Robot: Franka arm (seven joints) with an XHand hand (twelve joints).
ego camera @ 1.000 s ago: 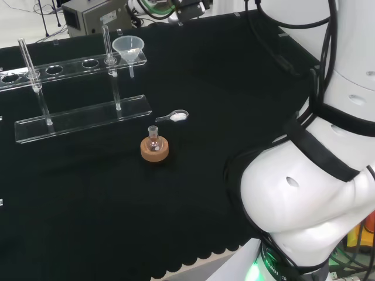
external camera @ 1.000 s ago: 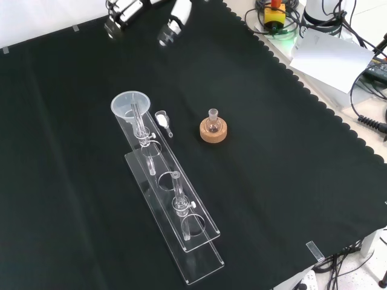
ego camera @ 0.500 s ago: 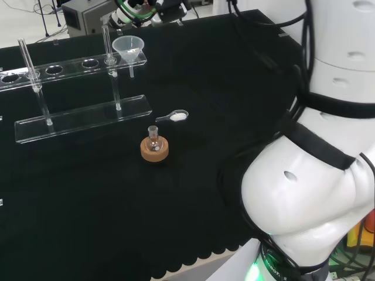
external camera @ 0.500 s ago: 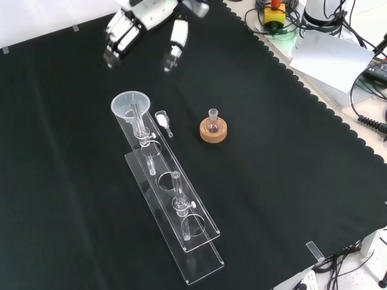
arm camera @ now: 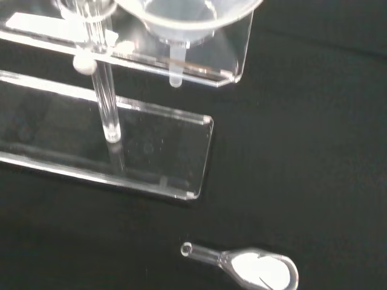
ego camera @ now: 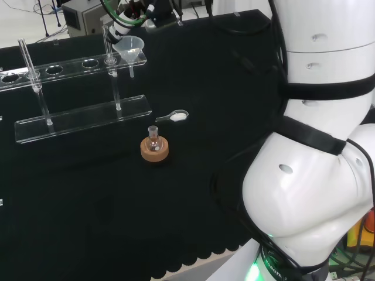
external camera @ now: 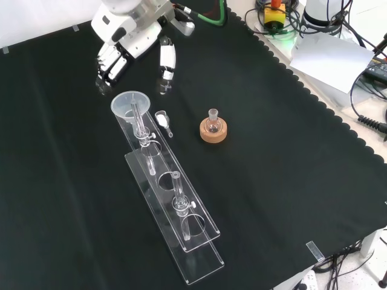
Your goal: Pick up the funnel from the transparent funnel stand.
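Fingers spread and hanging relaxed, the hand [external camera: 134, 43] hovers just above and beyond the funnel [external camera: 130, 104] in the front view, gripping nothing. That funnel sits in the end hole of the transparent funnel stand [external camera: 181, 226], its stem poking down through the upper shelf, as the wrist view shows [arm camera: 175, 71]. Right next to the funnel a glass upright rod [external camera: 138, 121] rises from the stand, crowding the bowl's rim on the near side. A second rod [external camera: 177, 188] stands farther along the rack. On the counter [external camera: 290, 157], just beside the stand's end, lies a small clear spoon [external camera: 162, 121] with white powder in its bowl. A little flask [external camera: 212, 121] stands in a cork ring [external camera: 213, 132] farther right, apart from the stand.
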